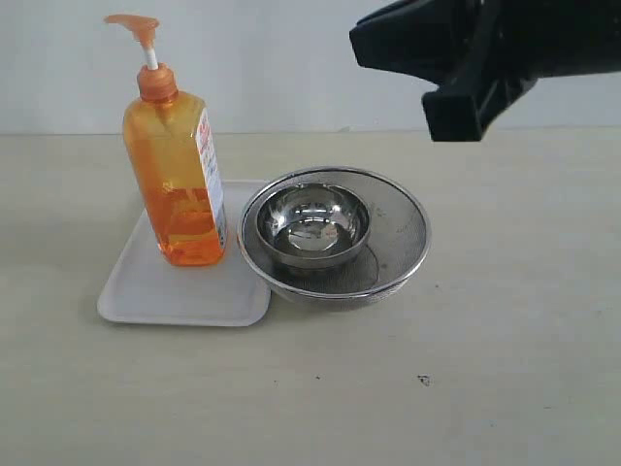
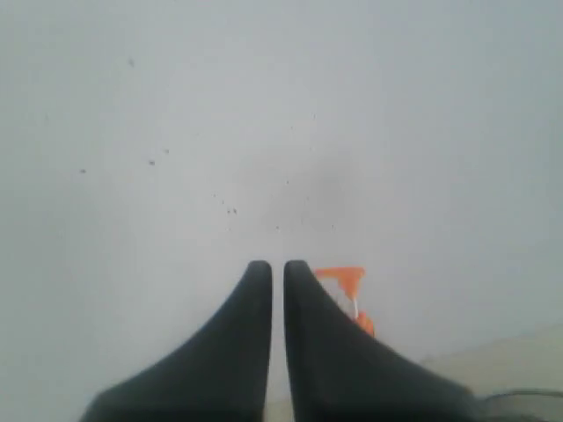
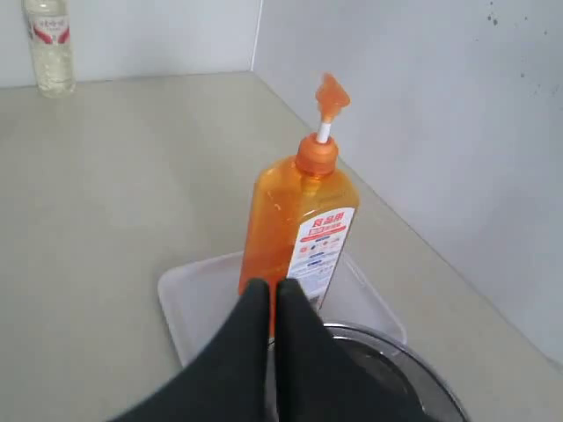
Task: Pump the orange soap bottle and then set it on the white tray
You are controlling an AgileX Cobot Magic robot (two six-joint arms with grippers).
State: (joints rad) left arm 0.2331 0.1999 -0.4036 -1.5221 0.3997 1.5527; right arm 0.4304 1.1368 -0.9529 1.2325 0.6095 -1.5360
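The orange soap bottle stands upright on the white tray, pump head raised and spout pointing left. My right gripper hangs high at the upper right, well apart from the bottle and shut on nothing. In the right wrist view its black fingers are pressed together, with the bottle and tray beyond them. In the left wrist view my left gripper is shut and empty, facing a pale wall. Only the orange pump head shows behind one finger. The left arm is out of the exterior view.
A round steel mesh strainer with a smaller steel bowl inside sits against the tray's right edge. A clear plastic bottle stands far off by the wall. A small dark speck lies on the beige table.
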